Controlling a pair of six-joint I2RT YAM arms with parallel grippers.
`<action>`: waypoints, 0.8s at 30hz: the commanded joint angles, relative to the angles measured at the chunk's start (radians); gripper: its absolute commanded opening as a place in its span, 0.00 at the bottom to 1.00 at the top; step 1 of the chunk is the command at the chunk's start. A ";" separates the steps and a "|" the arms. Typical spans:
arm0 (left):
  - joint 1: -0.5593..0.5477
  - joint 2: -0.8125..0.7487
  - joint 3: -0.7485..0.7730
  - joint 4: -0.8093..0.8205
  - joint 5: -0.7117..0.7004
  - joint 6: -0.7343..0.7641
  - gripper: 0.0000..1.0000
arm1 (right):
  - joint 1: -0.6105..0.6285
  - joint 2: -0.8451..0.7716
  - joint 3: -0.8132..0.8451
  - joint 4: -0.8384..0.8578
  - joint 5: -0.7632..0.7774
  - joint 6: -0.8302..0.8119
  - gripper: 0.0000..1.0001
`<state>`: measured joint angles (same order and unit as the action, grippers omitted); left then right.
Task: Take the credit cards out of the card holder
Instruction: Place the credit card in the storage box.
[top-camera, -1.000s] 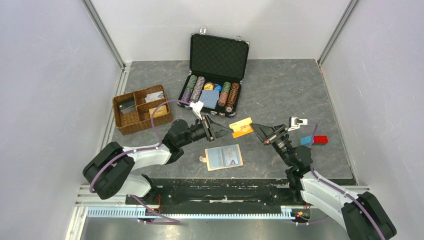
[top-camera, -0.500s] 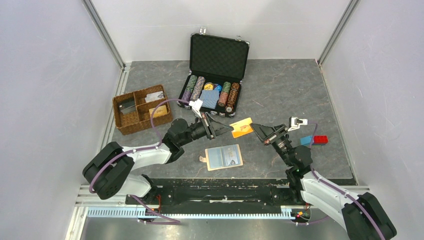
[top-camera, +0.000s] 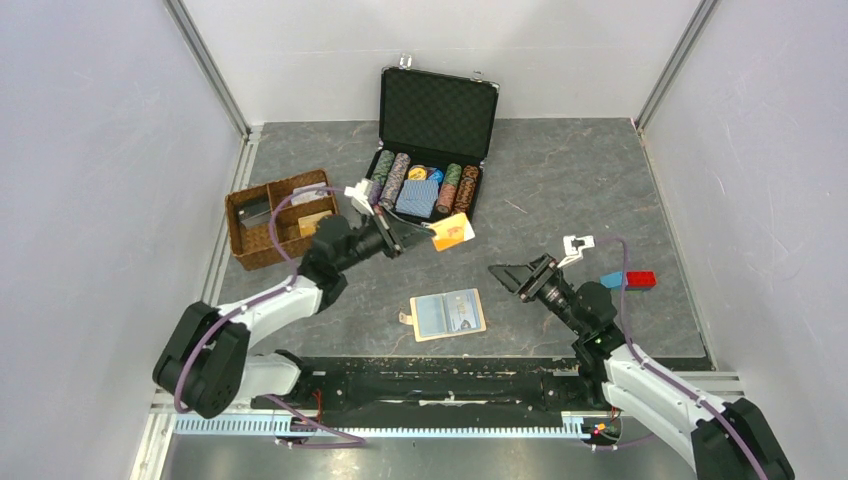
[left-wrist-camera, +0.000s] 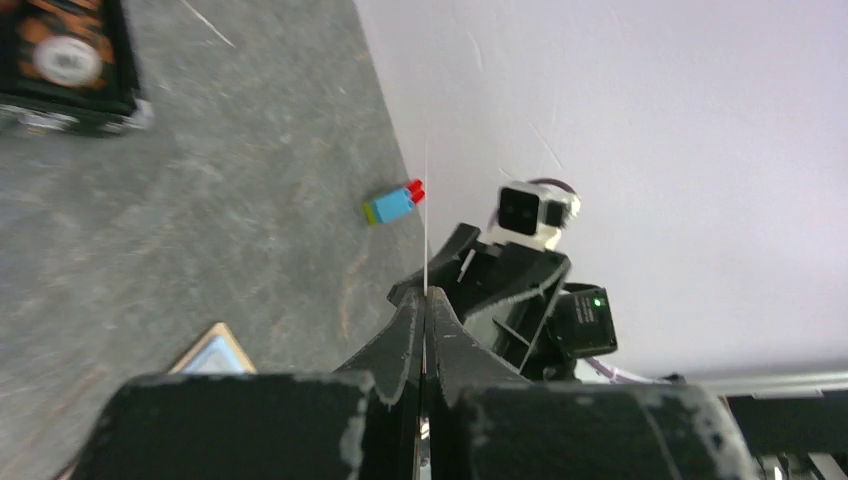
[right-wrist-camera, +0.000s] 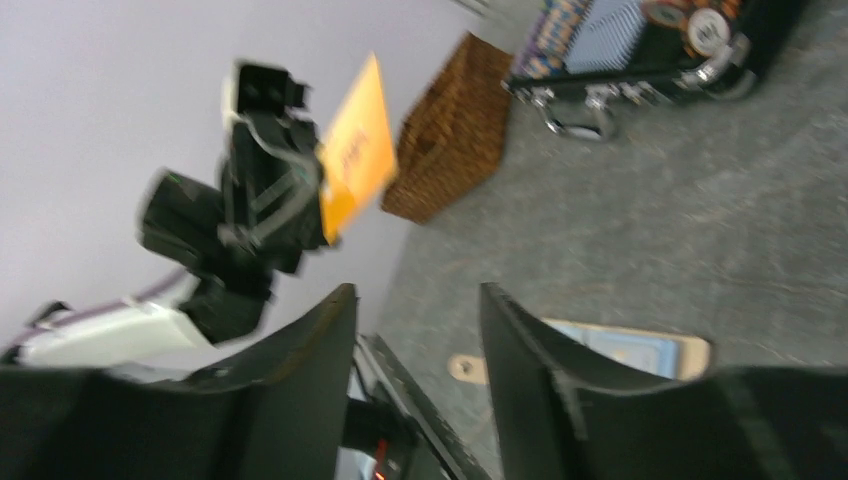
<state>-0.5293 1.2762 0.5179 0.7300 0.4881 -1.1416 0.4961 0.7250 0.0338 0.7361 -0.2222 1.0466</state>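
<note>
Orange plastic credit card (top-camera: 453, 233) sits pinched aloft in your left gripper (top-camera: 425, 233). Your right gripper (top-camera: 497, 273) gapes wide, empty. Flat tan card holder (top-camera: 447, 314) lies open on the grey table (top-camera: 570, 180) between them.

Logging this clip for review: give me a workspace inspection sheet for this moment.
Surface: dark grey table, a few light marks.
Job's things: card holder lies open near the front edge; orange card held up off the table.
Clutter: wicker tray, open black case with poker chips, red-and-blue block.
End effectors: left end effector shut on the orange card; right end effector open, empty.
Cables: purple cables loop over both arms.
Surroundings: white walls.
</note>
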 joint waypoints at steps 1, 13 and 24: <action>0.126 -0.093 0.111 -0.322 0.140 0.178 0.02 | 0.000 -0.036 0.113 -0.229 -0.095 -0.269 0.65; 0.500 0.007 0.589 -1.321 0.158 0.794 0.02 | 0.001 -0.102 0.308 -0.658 -0.115 -0.687 0.98; 0.669 0.212 0.813 -1.597 -0.076 0.964 0.02 | 0.002 -0.140 0.297 -0.706 -0.100 -0.740 0.98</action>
<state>0.1196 1.4498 1.2377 -0.7242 0.5274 -0.3073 0.4961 0.5869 0.3008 0.0528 -0.3180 0.3550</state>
